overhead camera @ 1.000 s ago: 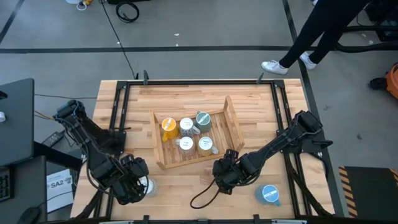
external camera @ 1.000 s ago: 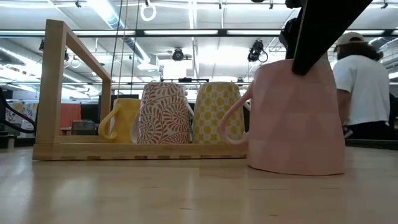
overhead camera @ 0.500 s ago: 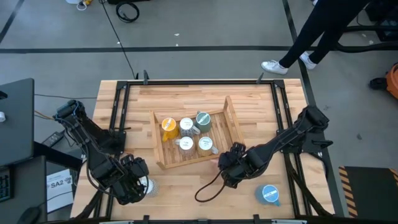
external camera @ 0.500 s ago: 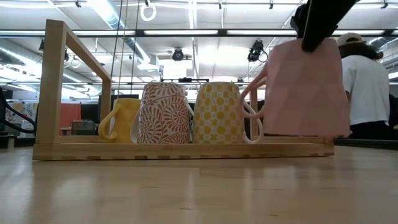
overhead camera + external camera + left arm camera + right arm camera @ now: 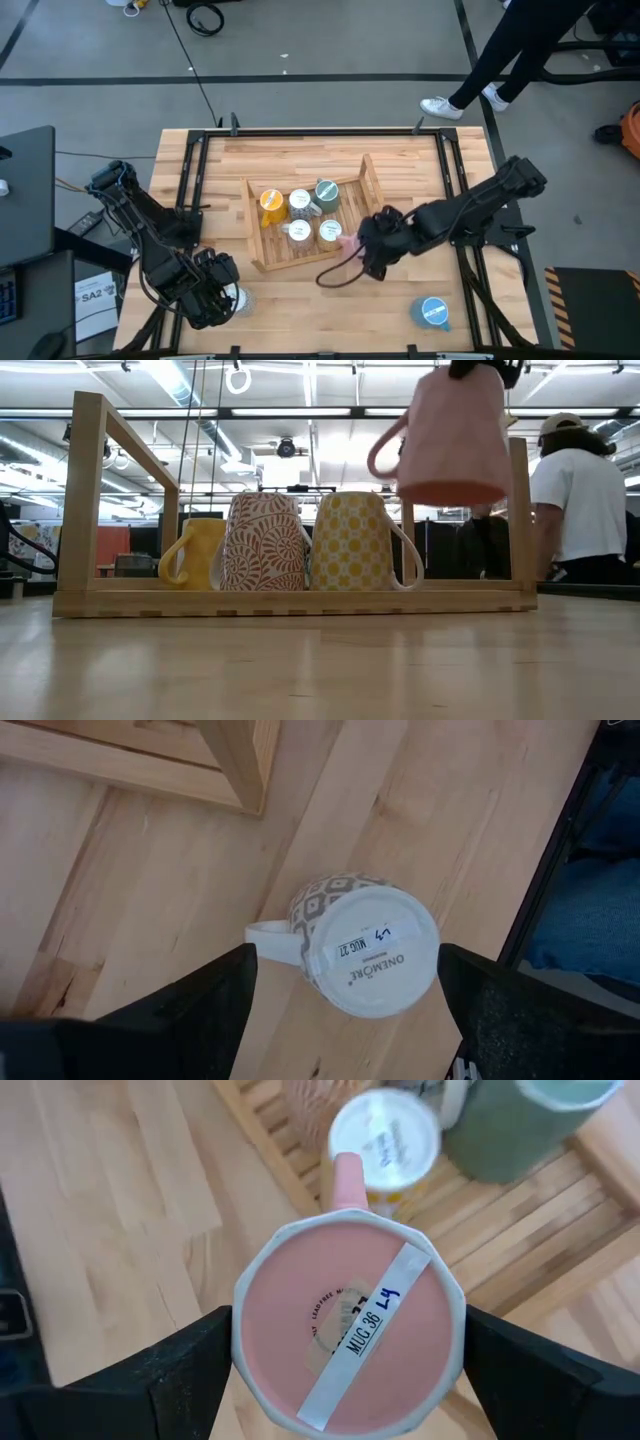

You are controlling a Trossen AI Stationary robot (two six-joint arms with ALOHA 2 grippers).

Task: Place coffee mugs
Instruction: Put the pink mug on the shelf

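The pink mug (image 5: 447, 435), upside down, is hanging in the air at the wooden tray's (image 5: 372, 195) near right corner, pinched in the right gripper (image 5: 350, 1330). The left gripper (image 5: 345, 985) is hovering with fingers spread over an upturned grey patterned mug (image 5: 365, 955) on the table (image 5: 290, 300).

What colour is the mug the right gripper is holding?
Pale pink mug, held upside down by the right gripper; clearest in the right wrist view.

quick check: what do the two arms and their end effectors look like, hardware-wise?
Both arms are dark, near-black jointed links. A black cable loops from the right arm over the table. Left end effector and right end effector each have two broad, flat, matte black fingers. No markings visible.
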